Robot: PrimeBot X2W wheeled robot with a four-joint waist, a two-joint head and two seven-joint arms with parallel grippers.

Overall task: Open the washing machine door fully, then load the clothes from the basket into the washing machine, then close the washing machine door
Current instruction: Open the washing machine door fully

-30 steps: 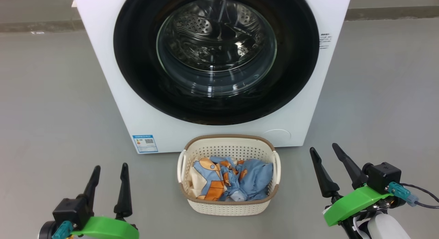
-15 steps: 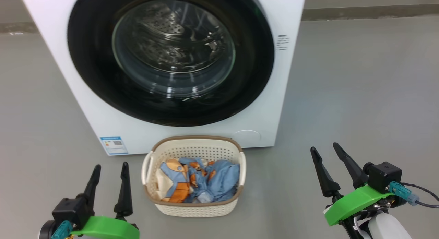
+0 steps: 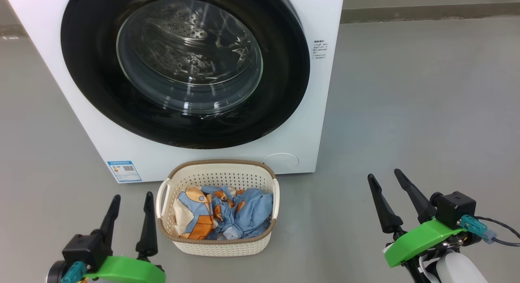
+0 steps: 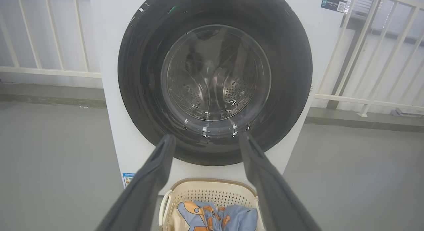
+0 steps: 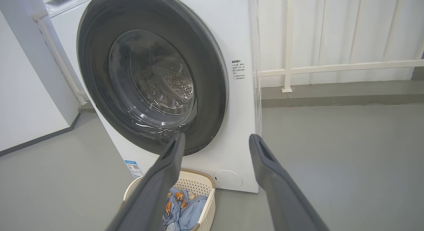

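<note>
The likeliest trouble was a claw finger skidding off the glossy rim of the washing machine door, or a reaching arm knocking the basket, which stood on the floor just before the washing machine with the clothes inside. The left claw and right claw hung released and empty, flanking the basket. The door sat shut, glass facing the robot; round, it had no long axis. The basket's ran along the machine's front.

Left gripper and right gripper at the head view's lower corners — fingers spread wide, pointing upward, both empty.
</note>
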